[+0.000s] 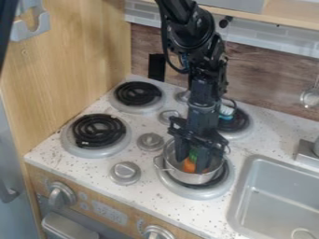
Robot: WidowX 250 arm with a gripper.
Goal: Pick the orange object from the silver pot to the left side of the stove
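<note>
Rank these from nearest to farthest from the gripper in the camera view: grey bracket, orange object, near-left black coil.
1. Orange object: inside the silver pot, right by the gripper.
2. Near-left black coil: left side of the stove.
3. Grey bracket: upper left, on the wooden panel.

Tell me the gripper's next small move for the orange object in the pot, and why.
Most likely, the gripper should close gently where it is. Its fingers reach down inside the silver pot and stand apart, with the orange object seemingly between them, so a grip looks due before any lift.
</note>
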